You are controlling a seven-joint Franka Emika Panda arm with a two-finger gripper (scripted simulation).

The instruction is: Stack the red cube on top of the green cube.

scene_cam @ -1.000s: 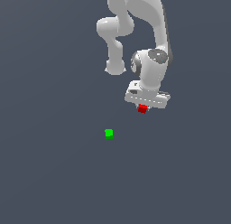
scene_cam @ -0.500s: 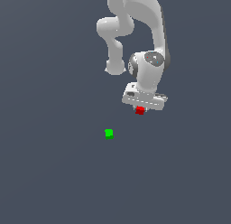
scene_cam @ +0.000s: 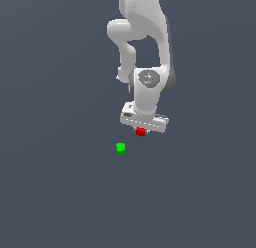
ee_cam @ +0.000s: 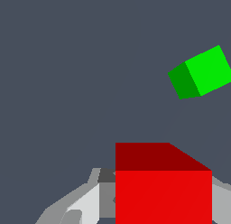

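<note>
- The surface (scene_cam: pixel 55 192) is a plain dark grey-blue plane that fills both views, with no edge or marking showing.
- The white Panda arm (scene_cam: pixel 142 37) comes down from the top of the exterior view, bends at a rounded elbow, and ends in a wrist with a grey round cap facing the camera.
- The gripper (scene_cam: pixel 142 130) hangs under that wrist as a wide white bar, slightly tilted, with its lower end toward the exterior view's right. Its fingers (ee_cam: pixel 85 203) show in the wrist view as pale grey and white parts on either side of the red block.
- The fingers are closed on the red cube (scene_cam: pixel 141 132), which sits between them just under the white bar. In the wrist view, the red cube (ee_cam: pixel 162 191) fills the space between the fingers, with its bright face toward the camera and a darker face above it.
- The red cube appears held clear of the surface, though the exterior view does not show the gap plainly.
- The green cube (scene_cam: pixel 120 148) rests alone on the surface, near the gripper but apart from it, lower in the exterior view and toward its left.
- In the wrist view, the green cube (ee_cam: pixel 200 73) lies beyond the red cube and off to one side, turned at an angle, so that one bright face and one dark face show.
- The two cubes do not touch.
</note>
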